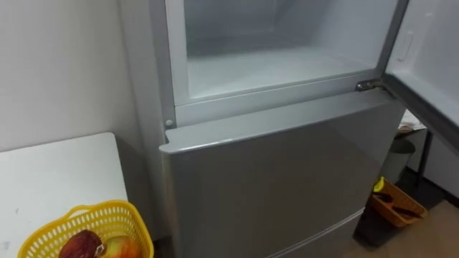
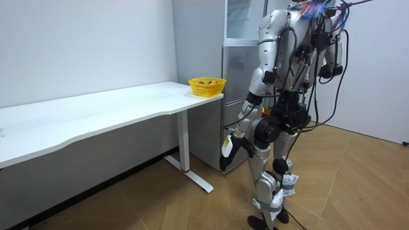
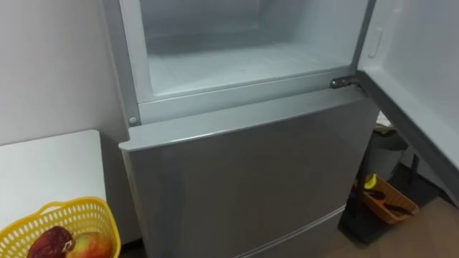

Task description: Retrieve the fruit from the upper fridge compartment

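on the right, the upper fridge door [image 1: 430,50] stands open.

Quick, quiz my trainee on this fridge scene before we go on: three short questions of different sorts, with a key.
1. True or false: the upper fridge door is shut.
2. Pick one: the yellow basket stands A) on the white table, B) on the floor, C) inside the fridge.
3. Fill in: the basket holds ___.

Key: 1 false, it is swung open to the robot's right. 2 A. 3 fruit.
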Tool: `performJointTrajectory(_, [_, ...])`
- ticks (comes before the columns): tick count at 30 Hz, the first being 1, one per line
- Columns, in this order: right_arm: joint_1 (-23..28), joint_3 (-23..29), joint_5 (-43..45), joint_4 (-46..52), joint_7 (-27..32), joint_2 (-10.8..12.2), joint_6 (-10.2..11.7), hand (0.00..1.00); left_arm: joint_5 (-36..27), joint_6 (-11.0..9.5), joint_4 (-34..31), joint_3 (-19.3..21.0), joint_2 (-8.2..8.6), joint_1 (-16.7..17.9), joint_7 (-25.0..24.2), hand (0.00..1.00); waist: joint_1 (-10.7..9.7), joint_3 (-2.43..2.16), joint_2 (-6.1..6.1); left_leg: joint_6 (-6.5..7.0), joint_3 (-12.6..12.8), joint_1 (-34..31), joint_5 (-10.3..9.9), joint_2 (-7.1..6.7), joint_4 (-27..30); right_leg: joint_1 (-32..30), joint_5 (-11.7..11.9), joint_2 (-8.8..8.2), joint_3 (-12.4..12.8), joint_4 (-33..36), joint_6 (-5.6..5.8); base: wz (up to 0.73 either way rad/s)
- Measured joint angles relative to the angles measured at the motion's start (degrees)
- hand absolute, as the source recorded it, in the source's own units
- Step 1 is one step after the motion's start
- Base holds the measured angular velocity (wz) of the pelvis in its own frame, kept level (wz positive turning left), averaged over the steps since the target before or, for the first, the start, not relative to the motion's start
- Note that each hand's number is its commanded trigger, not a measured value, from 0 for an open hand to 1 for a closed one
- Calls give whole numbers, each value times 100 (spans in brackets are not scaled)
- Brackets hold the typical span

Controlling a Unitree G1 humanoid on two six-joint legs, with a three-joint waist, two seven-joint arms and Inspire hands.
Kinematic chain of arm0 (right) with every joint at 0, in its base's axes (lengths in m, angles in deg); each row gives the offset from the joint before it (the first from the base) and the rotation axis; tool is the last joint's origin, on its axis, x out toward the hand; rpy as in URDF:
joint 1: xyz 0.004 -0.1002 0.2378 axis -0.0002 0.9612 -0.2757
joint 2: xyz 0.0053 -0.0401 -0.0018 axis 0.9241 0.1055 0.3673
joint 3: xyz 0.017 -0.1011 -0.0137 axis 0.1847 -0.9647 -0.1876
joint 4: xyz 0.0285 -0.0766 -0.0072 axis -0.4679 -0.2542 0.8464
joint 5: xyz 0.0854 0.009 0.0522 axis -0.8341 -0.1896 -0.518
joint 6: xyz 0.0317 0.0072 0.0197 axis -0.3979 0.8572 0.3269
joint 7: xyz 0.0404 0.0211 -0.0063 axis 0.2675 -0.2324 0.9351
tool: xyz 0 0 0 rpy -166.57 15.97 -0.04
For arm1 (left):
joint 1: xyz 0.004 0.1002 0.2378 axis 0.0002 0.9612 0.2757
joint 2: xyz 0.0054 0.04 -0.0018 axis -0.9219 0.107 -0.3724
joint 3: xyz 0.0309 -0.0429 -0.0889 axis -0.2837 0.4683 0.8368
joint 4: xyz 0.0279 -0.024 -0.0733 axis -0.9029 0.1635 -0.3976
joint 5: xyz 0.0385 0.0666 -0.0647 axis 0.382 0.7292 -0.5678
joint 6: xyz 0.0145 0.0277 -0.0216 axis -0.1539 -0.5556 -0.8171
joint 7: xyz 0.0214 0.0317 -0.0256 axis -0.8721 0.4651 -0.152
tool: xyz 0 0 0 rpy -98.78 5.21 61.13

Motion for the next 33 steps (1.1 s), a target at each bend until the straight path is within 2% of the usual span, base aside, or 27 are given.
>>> performJointTrajectory(1, [4, 214, -72, 2, 108, -3, 42, 0, 1, -11, -67, 115, -8, 27, 59, 0, 8, 6, -60, -4, -2, 2, 3, 3, 7, -8, 2, 2, -5, -26, -5, 0])
performJointTrajectory(5, [1, 576, -148, 2, 334, -3, 106, 0, 11, -12, -93, 219, -8, 30, 73, 0, 14, 9, -112, -5, -14, 0, 3, 3, 6, -23, 14, 0, -26, -84, -11, 0])
performJointTrajectory(7, [-17, 609, -196, 2, 355, -3, 182, 0, 9, -14, -93, 267, -7, 21, 45, 0, 28, 10, -108, -4, -23, -2, 2, -1, 2, -23, 15, -1, -23, -84, -8, 0])
performJointTrajectory(11, [-132, 633, -205, 2, 378, -3, 182, 0, 15, -12, -92, 374, -5, 59, -61, 0, 33, 22, -72, -5, -67, -9, 1, -3, -15, -29, 16, 2, -42, -85, -7, 4])
performJointTrajectory(13, [-269, 812, -208, 2, 431, -6, 184, 0, 58, -12, -92, 456, 0, 93, -110, 0, 47, 25, -47, -5, -94, -10, 1, -6, -37, -31, 14, 1, -67, -84, -7, 6])
performJointTrajectory(16, [-366, 861, -204, 2, 475, -15, 193, 0, 67, -10, -92, 626, 21, 193, -125, 0, 41, 14, -7, -6, -102, -12, 2, -7, -36, -30, 8, 0, -71, -82, -10, 0])
performJointTrajectory(24, [-425, 866, -145, 1, 451, -21, 179, 0, 303, 13, -93, 810, 81, 215, -236, 0, 48, 14, -14, -11, -101, -31, 8, -13, -22, -52, 3, -2, -47, -70, -6, 0])
performJointTrajectory(28, [-422, 819, -145, 2, 102, -21, 180, 0, 301, -3, -99, 840, 83, 169, -312, 0, 39, 19, -23, -11, -101, -36, 9, -5, 21, -29, 3, -10, -68, -72, -8, 0])
performJointTrajectory(33, [-421, 667, 113, 2, -493, -43, 175, 0, 273, -129, -104, 811, 83, 155, -358, 0, 59, 34, -50, -12, -97, -28, 9, 2, 49, -23, 5, -10, -70, -62, -13, 0])
